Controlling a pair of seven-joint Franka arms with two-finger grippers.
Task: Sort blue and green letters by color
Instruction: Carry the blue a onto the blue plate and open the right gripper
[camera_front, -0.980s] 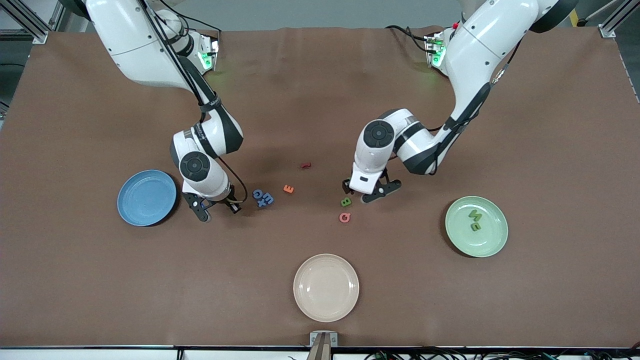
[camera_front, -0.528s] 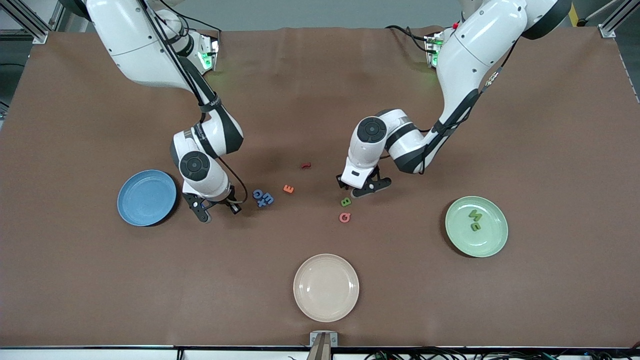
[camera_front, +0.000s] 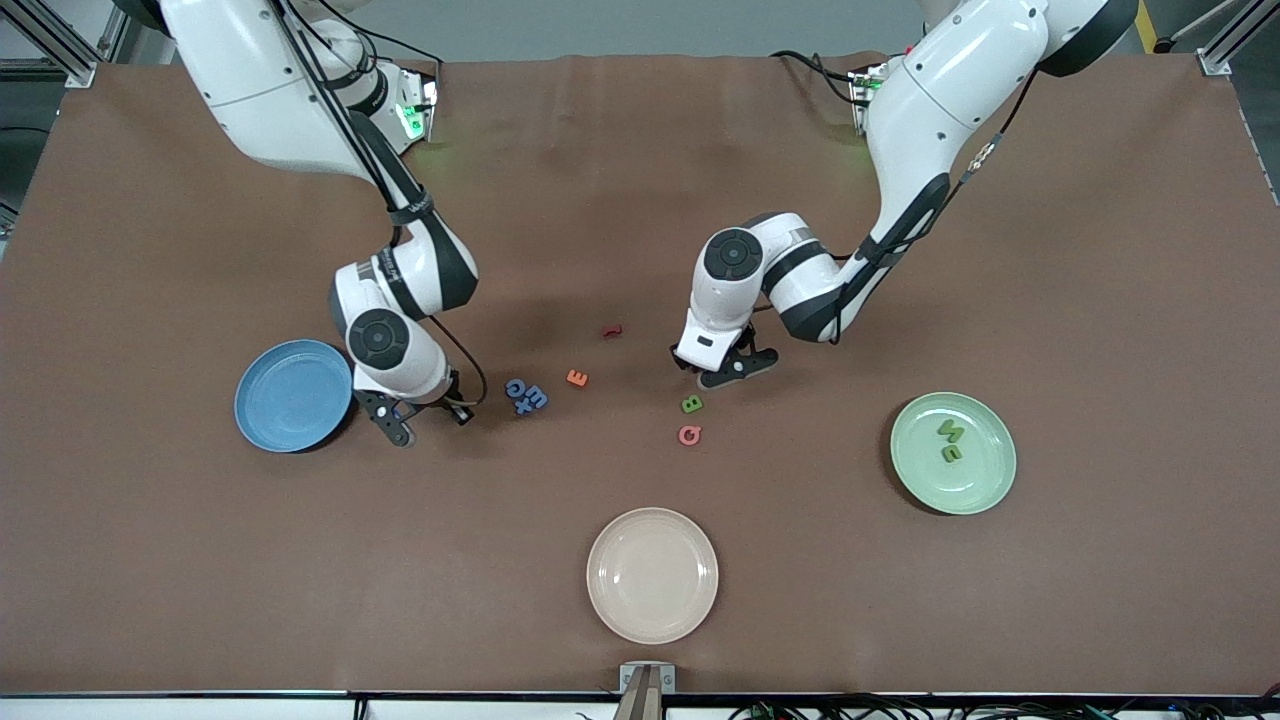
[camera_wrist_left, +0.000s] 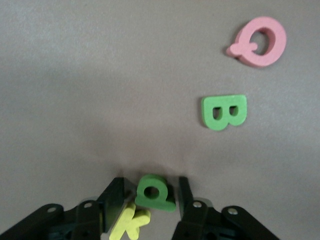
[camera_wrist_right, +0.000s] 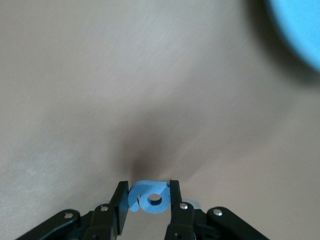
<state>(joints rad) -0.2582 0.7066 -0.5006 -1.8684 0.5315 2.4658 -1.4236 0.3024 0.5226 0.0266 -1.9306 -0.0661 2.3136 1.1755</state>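
A: Since both arms are at work, what could go wrong, largest item first?

B: Left gripper (camera_front: 715, 375), low over the brown table mat (camera_front: 640, 180) near the middle. Its jaws stand either side of a small flat green foam letter (camera_wrist_left: 155, 192), a gap showing on one side, so not clamped. A flat yellow foam K (camera_wrist_left: 129, 225) lies partly under that letter. Judgement: closing could trap both, and the K would ride along to the wrong plate.

A: Right gripper (camera_front: 428, 420)?

B: Clenched on a small flat blue foam letter (camera_wrist_right: 148, 198), over the mat just beside the round blue plate (camera_front: 292, 395). The hold is on the edges only; a twist could drop it short of the rim.

A: Containers?

B: Blue plate: nothing seen in it. Round pale green plate (camera_front: 985, 495), toward the left arm's end: two green foam letters (camera_front: 948, 440). Round cream plate (camera_front: 652, 575), nearest the front camera: nothing seen in it.

A: Loose pieces?

B: A cluster of blue foam letters (camera_front: 526, 395) near the right gripper; a green foam B (camera_front: 691, 404) just beside a pink foam Q (camera_front: 689, 434).
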